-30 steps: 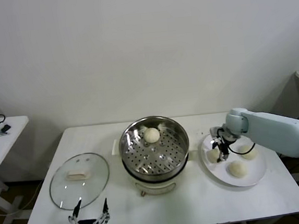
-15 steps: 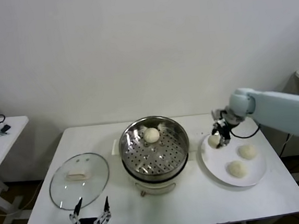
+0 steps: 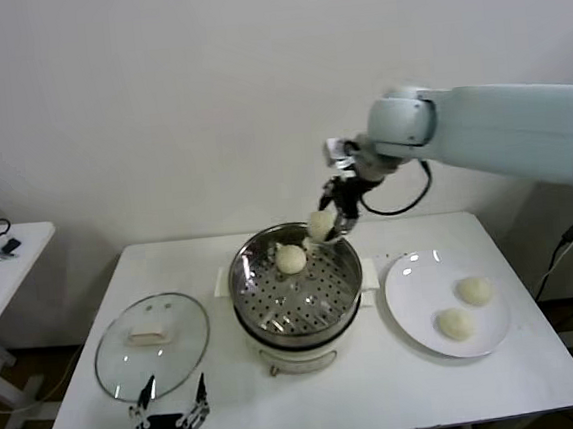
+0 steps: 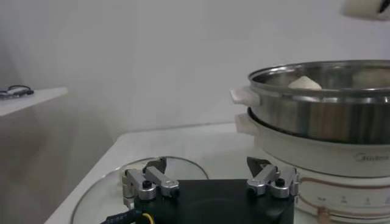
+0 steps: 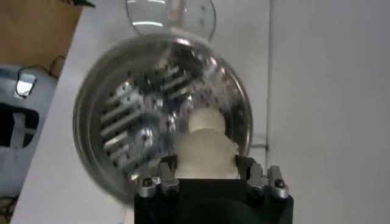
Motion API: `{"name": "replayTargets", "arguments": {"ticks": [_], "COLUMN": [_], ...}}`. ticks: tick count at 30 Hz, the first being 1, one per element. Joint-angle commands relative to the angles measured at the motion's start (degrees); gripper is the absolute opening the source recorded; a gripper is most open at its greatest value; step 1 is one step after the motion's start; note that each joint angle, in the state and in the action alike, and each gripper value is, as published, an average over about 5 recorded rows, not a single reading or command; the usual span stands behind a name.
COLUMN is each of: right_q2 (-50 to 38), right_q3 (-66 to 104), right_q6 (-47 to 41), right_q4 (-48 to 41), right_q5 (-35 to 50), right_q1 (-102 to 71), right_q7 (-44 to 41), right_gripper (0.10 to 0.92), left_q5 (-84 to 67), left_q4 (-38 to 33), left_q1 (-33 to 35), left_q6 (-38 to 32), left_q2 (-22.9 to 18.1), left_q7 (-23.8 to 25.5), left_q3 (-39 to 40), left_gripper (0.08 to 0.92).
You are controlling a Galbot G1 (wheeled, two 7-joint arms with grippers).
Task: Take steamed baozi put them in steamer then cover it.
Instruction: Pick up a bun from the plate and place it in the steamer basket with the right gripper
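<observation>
My right gripper point(image 3: 327, 223) is shut on a cream-white baozi point(image 3: 320, 224) and holds it in the air over the far right rim of the steel steamer point(image 3: 348, 287). In the right wrist view the held baozi point(image 5: 206, 156) sits between the jaws above the steamer point(image 5: 109, 137). One baozi point(image 3: 290, 259) lies inside the steamer at the back. Two baozi point(image 3: 474, 290) point(image 3: 455, 323) lie on the white plate point(image 3: 414, 294). The glass cover point(image 3: 152, 345) lies flat on the table at the left. My left gripper point(image 3: 170, 405) is open at the table's front edge near the cover.
A small side table point(image 3: 0, 265) with dark items stands at the far left. The white wall runs close behind the table. In the left wrist view the steamer point(image 4: 323, 106) stands beyond the cover point(image 4: 122, 182).
My right gripper lifted one baozi off the plate and carried it left and up to above the steamer's far rim. The plate now holds two. The left arm has not moved.
</observation>
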Motion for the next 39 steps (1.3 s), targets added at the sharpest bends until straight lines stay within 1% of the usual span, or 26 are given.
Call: {"name": "replayTargets", "arguments": {"ticks": [1,6,13,21,24,27,29,33,35,39], "right_q2": [15.4,18.8,21.4,22.0,21.7,20.3,18.5,11.8,6.7,-7.3], "right_q3": [1.5,1.4,0.8,0.1,0.7,1.2,1.1,0.1,-0.5,-4.5], "right_q6": [-5.1,-4.9,-4.3,-4.0,-3.7,-2.2,-0.7,3.4,5.1,8.6], "right_q4": [-2.6,-9.7,-17.3,-18.5,-18.7,-17.4,-15.5,-10.2,-7.2,0.6], "right_q5": [5.0,0.2,-5.0,-6.7,-6.9,-6.4,-5.7,-3.6,-2.4,-0.4], "right_q1": [-7.3,-13.5,-18.6,-19.3,-19.0,-16.8,-13.7,-5.7,-2.6,2.6], "right_q7": [5.9,5.9,6.0,6.0,6.1,4.8,3.0,-1.4,-3.8,-7.6], "right_gripper": [0.653,0.653,0.653,0.653,0.680,0.751,0.795,0.820,0.822,0.823], "left_q5": [-0.1,-0.1,0.0,0.2,0.2,0.2,0.2,0.3,0.4,0.5], "left_q4": [-0.5,-0.9,-0.7,-1.0,-1.0,-1.1,-1.2,-1.4,-1.5,-1.8], "left_q1": [0.1,0.6,1.2,1.3,1.2,1.2,1.2,1.3,1.3,1.3], "left_q6": [0.0,-0.2,-0.8,-0.8,-0.7,-0.6,-0.6,-0.6,-0.6,-0.5], "left_q2": [0.0,-0.1,0.0,-0.1,-0.1,-0.1,-0.1,-0.1,0.0,0.0], "left_q7": [0.0,0.0,-0.2,-0.2,-0.2,-0.2,-0.2,-0.2,-0.2,-0.1], "left_q3": [-0.2,-0.3,-0.6,-0.4,-0.4,-0.3,-0.4,-0.4,-0.3,-0.2], "left_gripper": [0.823,0.823,0.823,0.823,0.823,0.823,0.823,0.823,0.823,0.823]}}
